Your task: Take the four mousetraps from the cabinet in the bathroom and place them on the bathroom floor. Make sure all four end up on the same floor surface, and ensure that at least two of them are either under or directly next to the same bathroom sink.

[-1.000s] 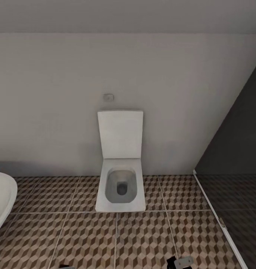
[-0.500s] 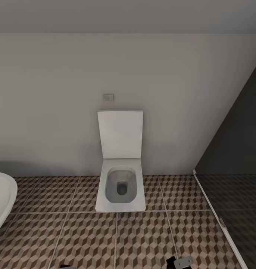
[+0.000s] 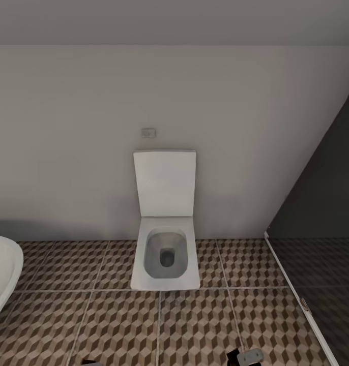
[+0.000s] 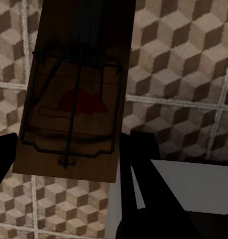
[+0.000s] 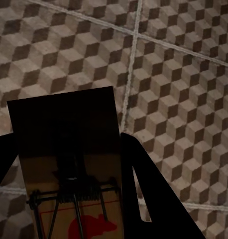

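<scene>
Straight ahead in the head view, a square white toilet [image 3: 166,254] sits against the pale wall, its lid [image 3: 165,182] up and a small flush plate [image 3: 148,132] on the wall above it. The bathroom floor [image 3: 118,325] spreads out in brown, beige and cream cube tiles. At the left edge there is a curved white rim of a basin [image 3: 2,272]; at the right, the dark glass shower [image 3: 322,213] behind its pale threshold strip. Down at the bottom edge, a sliver of the right gripper [image 3: 244,357] pokes in, too little of it to judge from here.

Over to the left wrist view: the left gripper [image 4: 69,164] is clamped on a mousetrap [image 4: 76,89], a brown wooden board with a wire spring bar and a red mouse print. Dark fingers [image 4: 144,199] press against the board's long edges, with no gap visible. The patterned tiles lie behind it, and a white slab [image 4: 193,186] shows past the finger.

Now the right wrist view: the right gripper [image 5: 69,189] grips a second mousetrap [image 5: 69,149], the same wooden board with its coil and red print towards the wrist. Black fingers [image 5: 154,199] hug both sides, closed narrow on the board. It hangs above the cube-pattern tiles and their pale grout lines.
</scene>
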You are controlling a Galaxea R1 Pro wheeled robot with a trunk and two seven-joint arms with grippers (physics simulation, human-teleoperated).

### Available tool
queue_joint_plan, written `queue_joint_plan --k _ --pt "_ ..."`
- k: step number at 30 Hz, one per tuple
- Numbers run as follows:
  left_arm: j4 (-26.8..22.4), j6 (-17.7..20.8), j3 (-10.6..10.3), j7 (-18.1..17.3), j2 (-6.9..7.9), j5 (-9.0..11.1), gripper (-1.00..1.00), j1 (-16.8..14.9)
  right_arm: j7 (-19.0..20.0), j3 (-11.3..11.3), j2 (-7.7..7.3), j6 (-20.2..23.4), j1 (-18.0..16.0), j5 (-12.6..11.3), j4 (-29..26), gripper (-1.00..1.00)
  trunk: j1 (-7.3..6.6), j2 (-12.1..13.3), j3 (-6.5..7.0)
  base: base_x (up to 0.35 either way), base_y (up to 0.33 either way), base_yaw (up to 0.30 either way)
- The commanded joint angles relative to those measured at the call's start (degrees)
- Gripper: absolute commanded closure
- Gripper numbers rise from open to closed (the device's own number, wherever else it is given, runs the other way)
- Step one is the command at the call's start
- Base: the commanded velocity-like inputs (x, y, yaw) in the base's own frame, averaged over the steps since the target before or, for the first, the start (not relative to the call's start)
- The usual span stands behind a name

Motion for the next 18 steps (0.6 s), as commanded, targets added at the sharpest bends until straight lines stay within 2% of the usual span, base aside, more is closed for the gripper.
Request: queue_joint_plan --k 1,11,18 --pt "-0.3 -0.4 -0.5 0.3 0.05 0.5 1.00 -0.1 -0.2 0.4 0.00 -0.2 0.0 -0.6 0.0 1.00 0.01 0.0 -0.05 0.117 0.070 0.000" --pt "-0.3 -0.4 -0.5 0.3 0.05 0.5 1.00 -0.1 -0.2 0.4 -0.21 -0.2 0.0 -0.7 0.0 1.00 0.01 0.0 -0.05 0.006 0.001 0.000" --pt "-0.3 -0.4 -0.5 0.3 0.05 0.5 1.00 -0.1 -0.2 0.4 -0.19 -0.2 0.0 -0.7 0.0 1.00 0.01 0.0 -0.05 0.205 0.089 0.000"
